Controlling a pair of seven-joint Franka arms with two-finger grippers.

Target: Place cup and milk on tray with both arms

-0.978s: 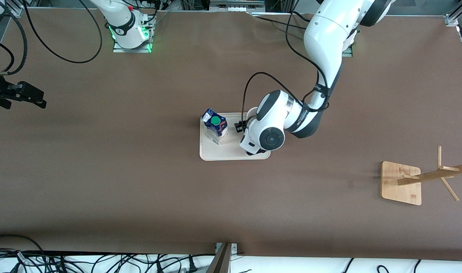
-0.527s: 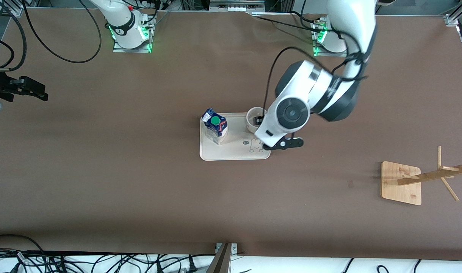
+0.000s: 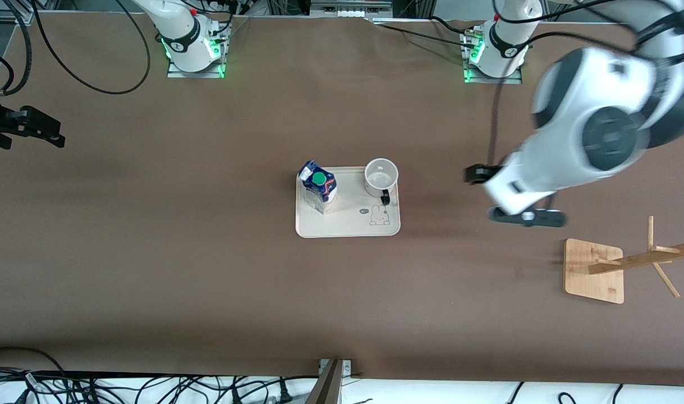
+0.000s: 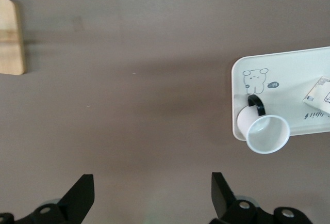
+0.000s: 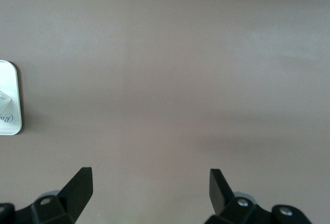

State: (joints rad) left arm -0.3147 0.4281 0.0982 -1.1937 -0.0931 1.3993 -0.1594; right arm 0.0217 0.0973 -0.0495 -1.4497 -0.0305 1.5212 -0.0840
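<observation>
The left end effector [image 4: 149, 198] hangs in the air over bare tabletop [image 3: 207, 280], between the tray [image 3: 347, 227] and the wooden rack [image 3: 594, 270], its fingers [image 4: 82, 195] spread wide with nothing between them. From this end effector the tray lies toward the right arm's end of the tabletop and the rack's square base lies toward the left arm's end, both well apart from it. The cup [image 3: 381, 175] stands upright on the tray at the corner closest to the left end effector, its black handle [image 4: 256, 104] pointing toward the rabbit drawing [image 3: 379, 215]. The milk [image 3: 318, 186] stands upright on the same tray, at the end away from the left end effector, green cap [image 3: 318, 179] up, apart from the cup. The right end effector [image 5: 149, 190] waits over bare tabletop at the right arm's end, well apart from the tray, its fingers [image 5: 80, 185] likewise spread and empty; only one end of the tray, with a bit of the milk on it, shows at the edge of the right wrist view.
</observation>
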